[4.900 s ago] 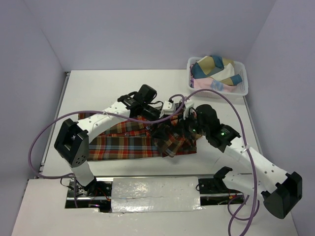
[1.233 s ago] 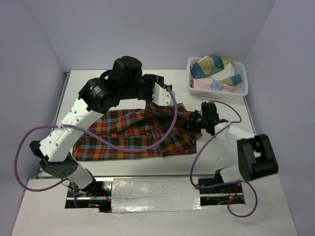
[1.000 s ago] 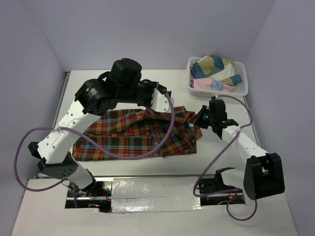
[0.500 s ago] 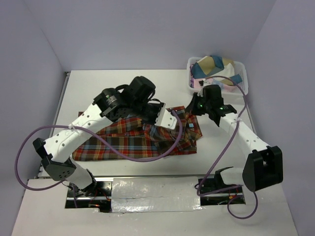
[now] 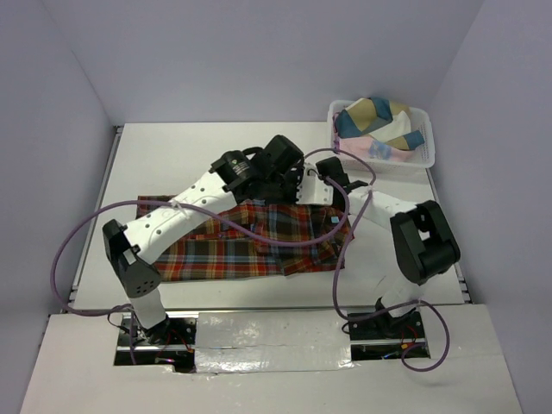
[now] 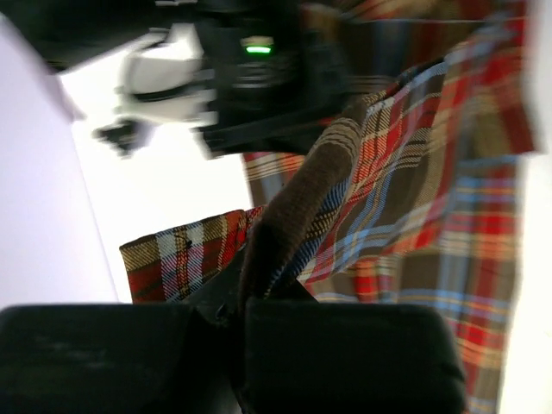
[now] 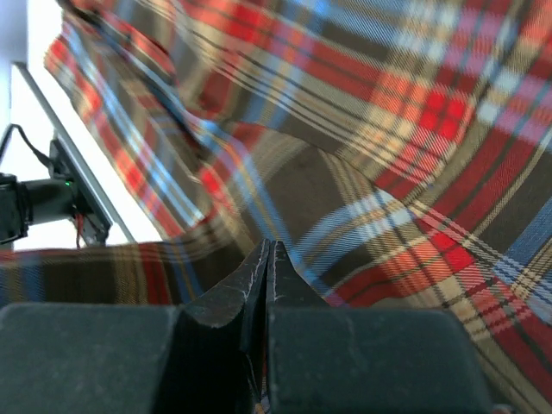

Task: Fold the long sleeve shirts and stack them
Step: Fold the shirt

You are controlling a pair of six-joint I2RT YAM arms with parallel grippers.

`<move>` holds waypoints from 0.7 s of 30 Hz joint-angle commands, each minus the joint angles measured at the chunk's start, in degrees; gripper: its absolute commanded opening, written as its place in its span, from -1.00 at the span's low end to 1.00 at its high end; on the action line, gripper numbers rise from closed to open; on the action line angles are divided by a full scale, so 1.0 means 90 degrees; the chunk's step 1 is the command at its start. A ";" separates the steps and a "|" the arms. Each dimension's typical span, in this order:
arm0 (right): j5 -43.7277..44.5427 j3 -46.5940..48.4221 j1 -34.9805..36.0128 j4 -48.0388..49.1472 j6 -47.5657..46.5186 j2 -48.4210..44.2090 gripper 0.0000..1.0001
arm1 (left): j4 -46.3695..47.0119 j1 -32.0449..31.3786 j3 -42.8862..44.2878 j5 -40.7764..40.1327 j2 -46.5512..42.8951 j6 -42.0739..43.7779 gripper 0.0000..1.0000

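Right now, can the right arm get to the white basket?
Probably yes: the basket sits just beyond the right gripper with bare table between, but its shut jaws seem to hold the plaid shirt.

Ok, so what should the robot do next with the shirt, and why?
Probably the left gripper should draw its pinched fold toward the near edge. It is shut on the plaid shirt at its far right end, which is bunched while the rest lies flat. The right gripper is shut alongside.
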 commanded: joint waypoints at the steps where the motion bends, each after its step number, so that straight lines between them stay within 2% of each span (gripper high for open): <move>1: -0.0227 -0.0029 -0.0070 0.0236 0.0122 0.0322 -0.98 | 0.0988 0.0022 -0.0044 -0.1095 0.0244 -0.0332 -1.00; 3: 0.0027 -0.0009 -0.0283 0.0196 0.0288 0.0527 -1.00 | 0.1195 0.0090 -0.0132 -0.1407 0.0352 -0.0352 -1.00; 9: -0.0030 -0.0760 -0.1270 0.1221 0.1460 0.0196 -0.98 | 0.2230 0.0257 -0.0698 -0.2081 0.0576 -0.0362 -0.92; 13: 0.0485 -0.0644 -0.1661 0.0794 0.1422 -0.0174 -0.95 | 0.2767 0.0257 -0.0835 -0.2316 0.0850 -0.0430 -0.88; 21: 0.1706 -0.0410 -0.1720 -0.0427 0.1226 -0.0770 -0.95 | 0.3598 0.0257 -0.1440 -0.2590 0.1260 -0.0596 -0.81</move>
